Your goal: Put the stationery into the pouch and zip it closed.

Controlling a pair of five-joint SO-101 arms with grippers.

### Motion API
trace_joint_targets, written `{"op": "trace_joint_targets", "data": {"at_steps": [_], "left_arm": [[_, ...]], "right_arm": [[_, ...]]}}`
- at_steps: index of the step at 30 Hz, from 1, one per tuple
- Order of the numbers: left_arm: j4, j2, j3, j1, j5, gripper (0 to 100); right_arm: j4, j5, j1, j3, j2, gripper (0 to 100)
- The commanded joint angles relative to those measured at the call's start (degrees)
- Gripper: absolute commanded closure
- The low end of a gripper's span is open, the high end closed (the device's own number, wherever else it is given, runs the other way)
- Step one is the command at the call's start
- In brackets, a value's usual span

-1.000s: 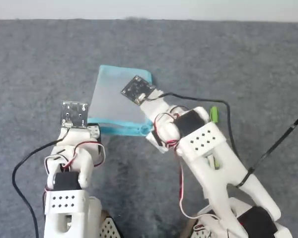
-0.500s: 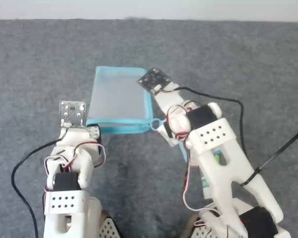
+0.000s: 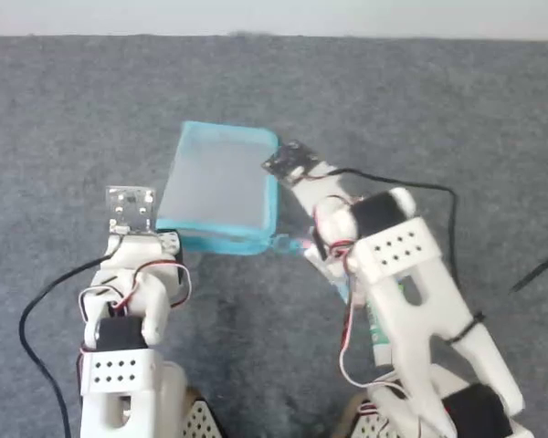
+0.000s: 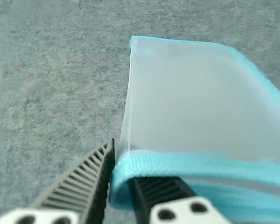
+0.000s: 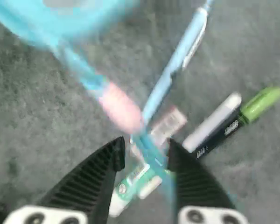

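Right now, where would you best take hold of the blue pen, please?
Probably mid-barrel, from straight above, the right gripper straddling its width: the blue pen appears to lie flat, long and thin, its end nearest the gripper crowded by other stationery.

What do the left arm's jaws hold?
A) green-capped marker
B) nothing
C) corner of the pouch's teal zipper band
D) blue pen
C: in the left wrist view the left jaws are pinched on the teal zipper band at the corner of the pouch.
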Motion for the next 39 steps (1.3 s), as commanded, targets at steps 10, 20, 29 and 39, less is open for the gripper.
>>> {"op": "trace_joint_targets", "data": {"at_steps": [10,20,29,39], "left_arm": [[0.2,-1.1,-1.2,-1.4,2.4,99],[0.2,-1.1,-1.5,-1.3,2.6,99],[0.3,-1.1,-1.5,-1.3,2.6,99],[0.3,-0.9,-1.5,-1.3,2.6,99]], "right_arm": [[2.6,1.9,15.6,-2.5,-5.5,70.6],[-6.5,0.3,22.8,-5.3,20.6,70.7],[-12.9,-1.1,25.4,-6.3,33.8,70.7],[-15.0,-1.1,28.4,-6.3,39.2,84.8]]}}
